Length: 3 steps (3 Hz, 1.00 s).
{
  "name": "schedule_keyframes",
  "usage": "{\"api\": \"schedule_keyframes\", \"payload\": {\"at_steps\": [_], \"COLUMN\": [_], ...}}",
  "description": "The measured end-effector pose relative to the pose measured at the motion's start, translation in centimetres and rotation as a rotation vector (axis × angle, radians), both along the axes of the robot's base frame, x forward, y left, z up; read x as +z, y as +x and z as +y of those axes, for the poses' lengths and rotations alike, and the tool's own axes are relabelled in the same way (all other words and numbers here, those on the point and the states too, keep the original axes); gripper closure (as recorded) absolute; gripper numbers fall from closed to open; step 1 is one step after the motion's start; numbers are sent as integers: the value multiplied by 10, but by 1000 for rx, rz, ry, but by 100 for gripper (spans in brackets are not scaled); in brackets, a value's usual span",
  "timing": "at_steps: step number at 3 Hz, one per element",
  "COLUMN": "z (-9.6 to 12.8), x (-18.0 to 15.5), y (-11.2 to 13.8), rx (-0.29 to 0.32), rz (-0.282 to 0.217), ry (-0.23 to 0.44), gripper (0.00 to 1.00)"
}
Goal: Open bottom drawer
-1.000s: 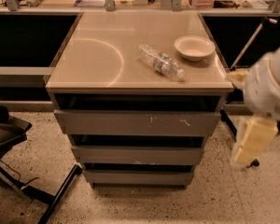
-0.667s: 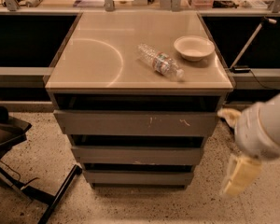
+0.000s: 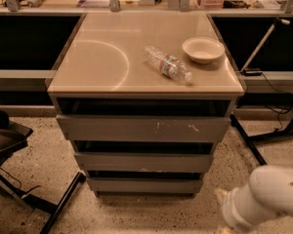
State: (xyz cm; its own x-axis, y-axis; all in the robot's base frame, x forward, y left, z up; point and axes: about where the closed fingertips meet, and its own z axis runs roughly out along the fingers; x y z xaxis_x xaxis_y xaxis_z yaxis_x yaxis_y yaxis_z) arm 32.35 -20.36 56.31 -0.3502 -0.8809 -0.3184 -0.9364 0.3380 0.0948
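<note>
Since a second ago your white, rounded arm (image 3: pixel 268 199) has sunk from beside the top drawer to the lower right corner of the view, down near the speckled floor (image 3: pixel 136 213). Your gripper (image 3: pixel 223 228) hangs at the arm's end as a pale yellowish sliver cut off by the bottom edge, so you cannot tell whether it is open or closed. It is right of the cabinet and apart from it, touching no drawer.

Your target, the plain grey bottom drawer (image 3: pixel 144 185), is the lowest and narrowest-looking of three flat, handleless fronts, just above the floor. It looks shut, with a dark gap above it. Over it is the mid-width grey drawer front (image 3: pixel 144 162), and above that the widest grey drawer front with pale scratch marks (image 3: pixel 144 128).

On the beige cabinet top (image 3: pixel 97 67) a clear plastic water bottle (image 3: pixel 168 65) lies on its side, right of centre. Just beside it, towards the back right corner, stands a shallow cream bowl (image 3: pixel 203 49). Neither has shifted. A faint ring-shaped reflection marks the left half of the top.

At your left a black stand with slanted legs (image 3: pixel 58 206) rests on the floor, well apart from the arm.
</note>
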Motion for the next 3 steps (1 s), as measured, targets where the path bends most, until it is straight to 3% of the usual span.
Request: {"api": "schedule_keyframes", "payload": {"at_steps": [1,2,3], "z": [5,5,6], "x": [-45,-44,-69], "y": [-19,-19,-6], "rx": [-40,-40,-81], "rz": [47,47,29], "ry": [10,10,34], "gripper": [0,0,0]}}
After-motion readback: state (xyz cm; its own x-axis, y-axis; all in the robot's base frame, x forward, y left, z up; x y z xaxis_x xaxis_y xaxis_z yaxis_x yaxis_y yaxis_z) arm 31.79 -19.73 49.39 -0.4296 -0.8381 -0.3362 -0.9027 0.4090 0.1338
